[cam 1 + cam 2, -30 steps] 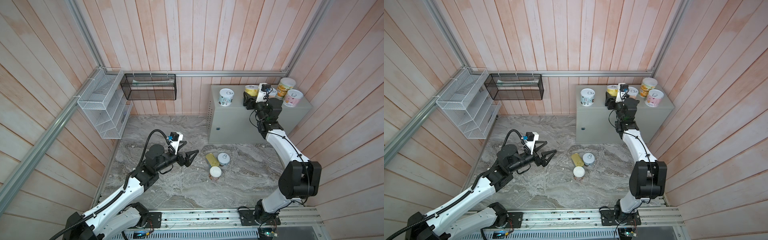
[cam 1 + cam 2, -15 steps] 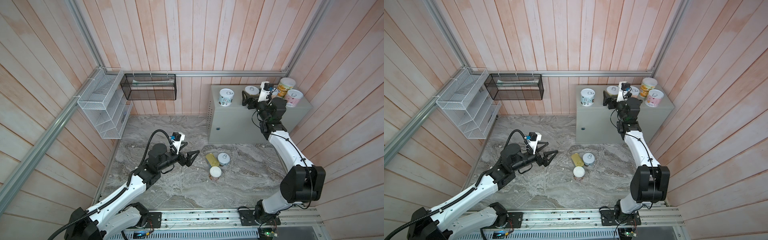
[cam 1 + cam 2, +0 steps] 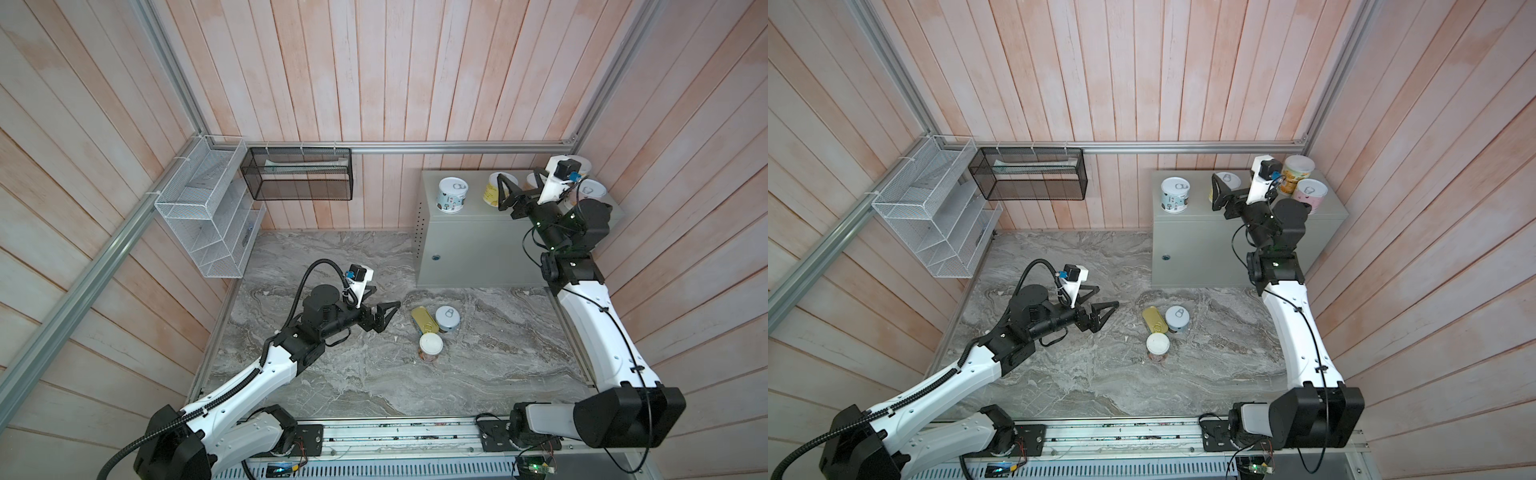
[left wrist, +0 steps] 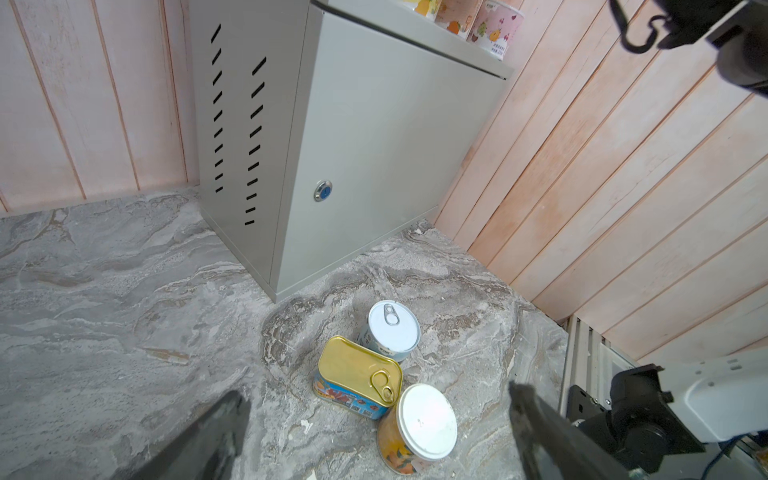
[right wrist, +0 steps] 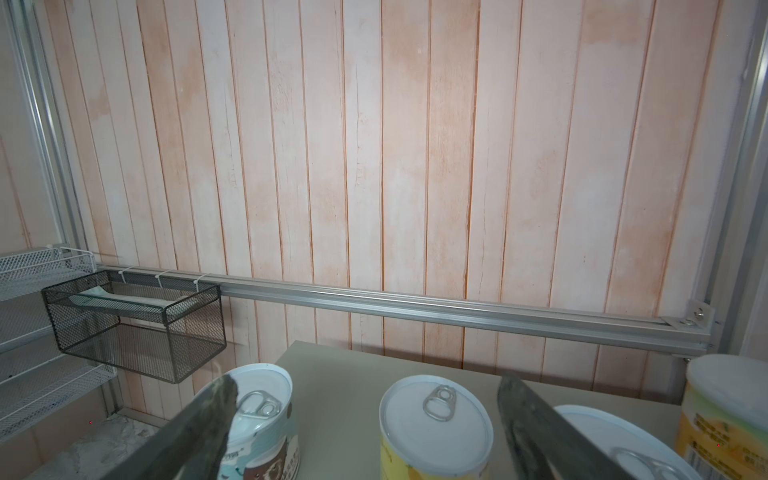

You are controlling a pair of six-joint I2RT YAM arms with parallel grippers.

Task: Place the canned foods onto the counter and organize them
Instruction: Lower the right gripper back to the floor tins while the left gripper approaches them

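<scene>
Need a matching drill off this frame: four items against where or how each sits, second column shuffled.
Items
1. gold-top tin
2. yellow-label tin
3. black mesh basket
4. left gripper

Places or states
A. hung on the wall rail
B. open, empty, over the slab
C. on the counter, before the open right gripper
D. on the slab, next to the white-lid tin

Pairs: 1-D, 2-C, 3-A, 4-B
</scene>
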